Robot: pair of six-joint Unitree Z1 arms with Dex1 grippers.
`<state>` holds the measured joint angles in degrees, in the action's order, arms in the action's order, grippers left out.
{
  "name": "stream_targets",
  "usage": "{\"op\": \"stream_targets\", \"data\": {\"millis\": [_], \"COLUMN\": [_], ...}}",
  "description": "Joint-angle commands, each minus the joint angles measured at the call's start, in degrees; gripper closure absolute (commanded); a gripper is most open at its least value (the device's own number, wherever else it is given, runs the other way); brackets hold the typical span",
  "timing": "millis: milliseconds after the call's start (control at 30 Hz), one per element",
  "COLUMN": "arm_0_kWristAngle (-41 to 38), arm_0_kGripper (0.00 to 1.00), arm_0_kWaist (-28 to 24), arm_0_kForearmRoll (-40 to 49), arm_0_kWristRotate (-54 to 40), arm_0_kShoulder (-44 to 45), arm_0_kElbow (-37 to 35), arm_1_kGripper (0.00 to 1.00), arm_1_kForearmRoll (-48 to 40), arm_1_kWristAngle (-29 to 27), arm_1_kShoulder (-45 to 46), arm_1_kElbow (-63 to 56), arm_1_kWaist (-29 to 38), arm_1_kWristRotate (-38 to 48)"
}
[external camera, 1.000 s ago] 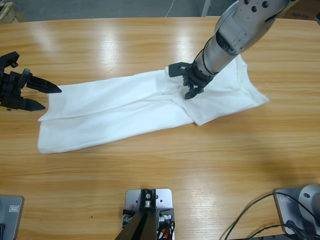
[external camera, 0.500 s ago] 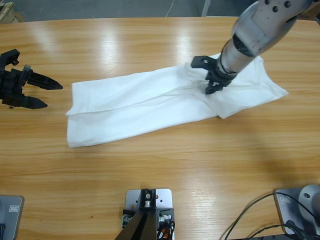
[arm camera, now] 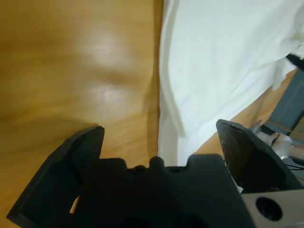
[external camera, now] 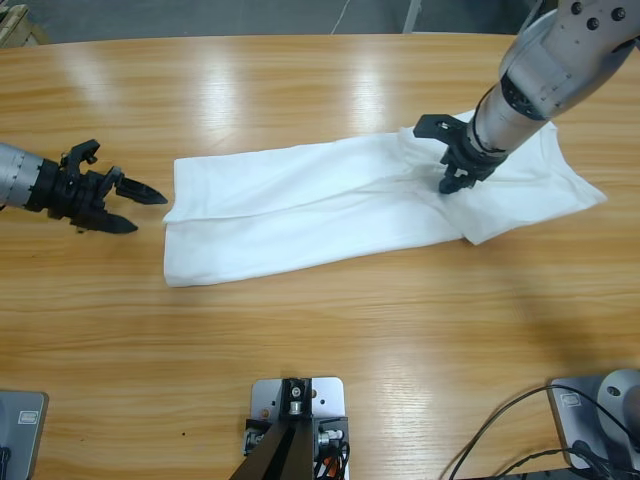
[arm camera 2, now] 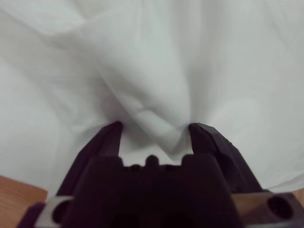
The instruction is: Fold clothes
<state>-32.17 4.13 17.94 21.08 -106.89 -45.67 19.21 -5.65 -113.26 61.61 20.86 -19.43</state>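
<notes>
A long wooden table (external camera: 320,340) fills nearly the whole high view, its honey-coloured top varnished and streaked with darker grain. Pale patches of overhead light gleam along its far half (the brightest sit left of the middle). Beyond the curved far edge runs a strip of grey floor (external camera: 250,18), and something wooden (external camera: 12,22) pokes in at the top left corner. Black cables (external camera: 510,430) curl over the table's near right corner. In the left wrist view the same wood shows soft glare.
</notes>
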Motion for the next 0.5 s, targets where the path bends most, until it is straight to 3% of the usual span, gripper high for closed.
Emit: {"op": "stream_targets", "data": {"millis": [33, 267, 500], "arm_0_kWristAngle": [-2.3, -6.0, -8.8], "arm_0_kGripper": [0.032, 0.032, 0.032], "arm_0_kWaist": [-0.1, 1.2, 1.4], "arm_0_kForearmRoll": [-1.7, -1.7, -1.6], "arm_0_kWristRotate": [-2.2, -3.7, -5.0], "arm_0_kShoulder": [-4.8, -4.8, -5.2], "arm_0_kElbow": [0.0, 0.3, -0.5], "arm_1_kGripper": [0.345, 0.299, 0.294], "arm_1_kForearmRoll": [5.6, 6.4, 7.5], "arm_1_kWristAngle": [0.5, 3.3, 1.7], "arm_1_kShoulder": [1.4, 4.2, 6.6], "arm_1_kElbow": [-2.5, 1.3, 3.2], "arm_1_kWaist": [-0.2, 2.5, 2.5], "arm_1_kWristRotate": [0.2, -1.2, -2.7]}}
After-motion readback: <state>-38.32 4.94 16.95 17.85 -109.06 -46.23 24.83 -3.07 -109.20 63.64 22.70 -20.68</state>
